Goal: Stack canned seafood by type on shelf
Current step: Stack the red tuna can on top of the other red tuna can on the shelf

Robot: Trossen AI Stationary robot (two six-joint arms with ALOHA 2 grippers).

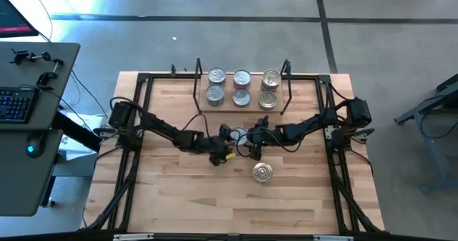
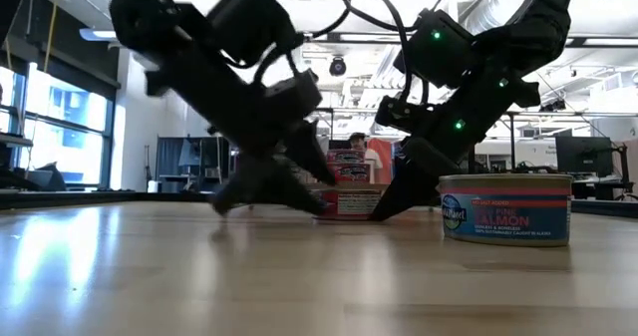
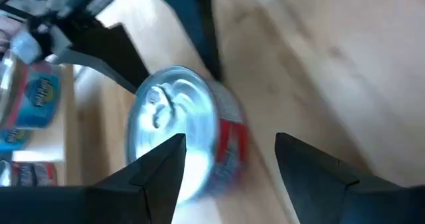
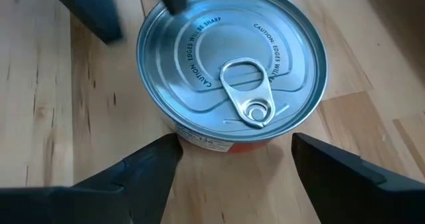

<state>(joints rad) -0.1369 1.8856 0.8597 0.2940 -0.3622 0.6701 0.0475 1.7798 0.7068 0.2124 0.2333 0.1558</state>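
Two grippers crowd one red-label can [image 1: 238, 136] in the middle of the table.

High view: left gripper [image 1: 223, 154] and right gripper [image 1: 252, 146] could bump. Low view: salmon can [image 2: 506, 208] waits alone. Wrist views: both stand wide, holding nothing; a push could slide the can, close to the shelf [image 1: 202, 101].

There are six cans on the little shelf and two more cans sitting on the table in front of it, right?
Yes. The shelf does hold six cans, and the high view shows one can sitting alone, the salmon can; the red-labelled can lies between both grippers.
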